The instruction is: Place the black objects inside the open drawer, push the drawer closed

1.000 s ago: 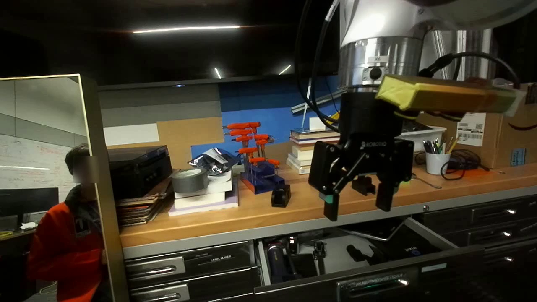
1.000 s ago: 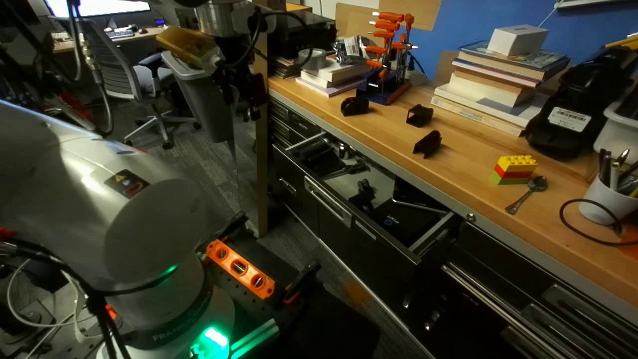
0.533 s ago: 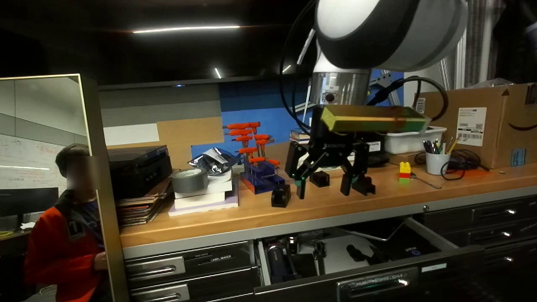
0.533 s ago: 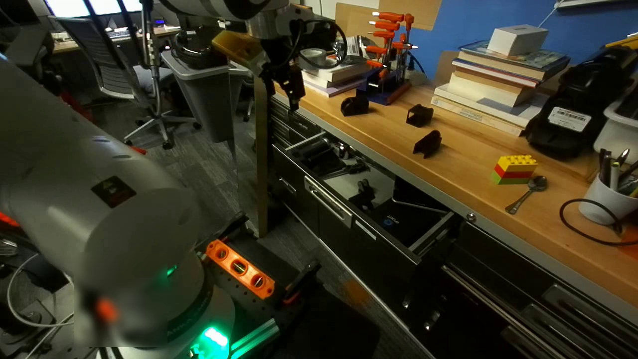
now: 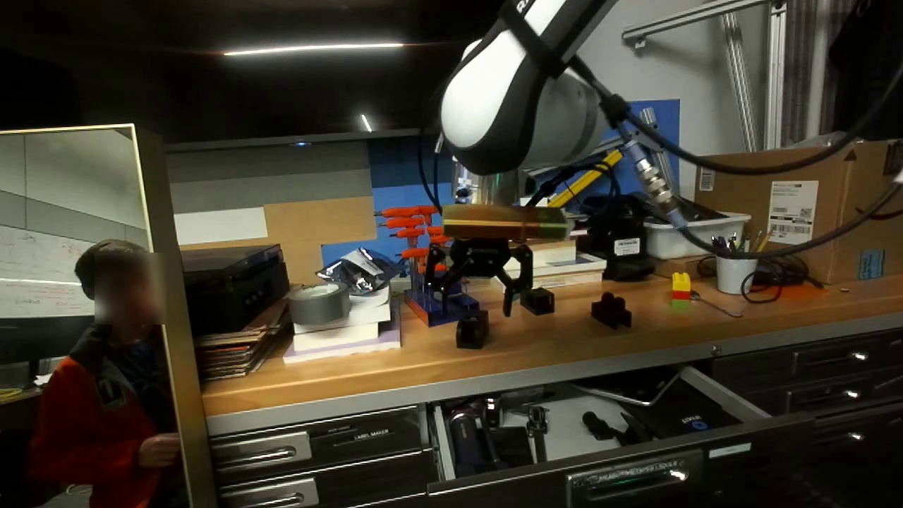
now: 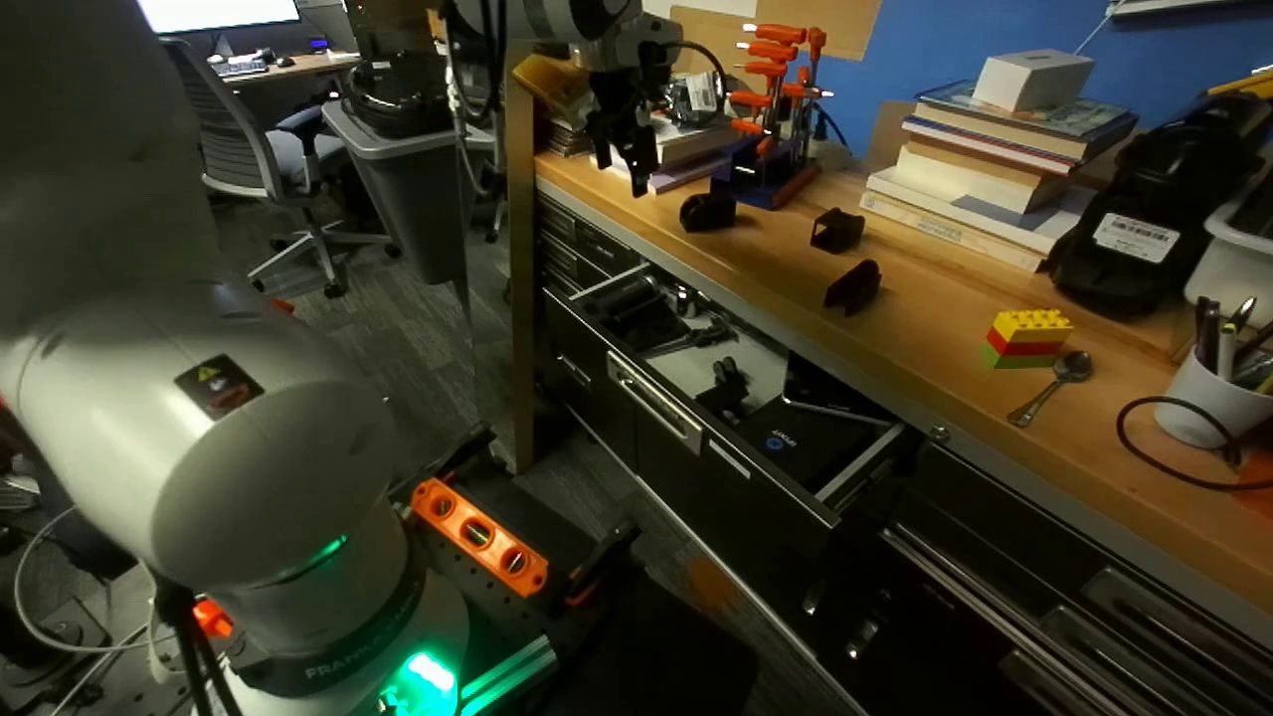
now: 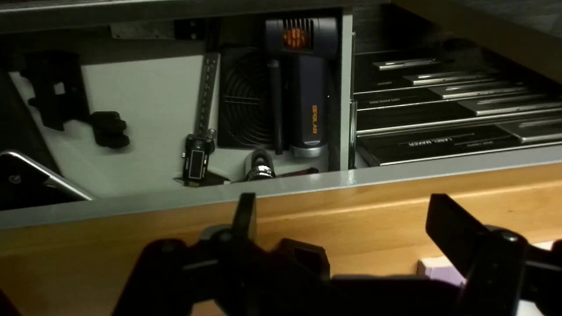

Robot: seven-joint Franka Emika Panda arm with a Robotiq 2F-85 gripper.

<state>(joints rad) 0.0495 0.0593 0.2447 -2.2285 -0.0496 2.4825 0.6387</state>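
Black objects (image 6: 708, 213) sit near orange-handled tools (image 6: 767, 70) and books (image 6: 980, 191).

The site is a workshop-type lab: a wood-topped bench (image 5: 550, 346) carries orange T-handle tools (image 6: 766, 68); the drawer (image 5: 522, 490) contains a digital caliper (image 7: 196, 158); an office chair (image 6: 221, 129) and monitor (image 6: 214, 14) stand beyond.

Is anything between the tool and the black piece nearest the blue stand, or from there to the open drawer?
Nothing visible stands between the open tool and that black piece. Toward the drawer, only the counter's front edge intervenes; the drawer lies lower, so lifting the piece over looks sensible.
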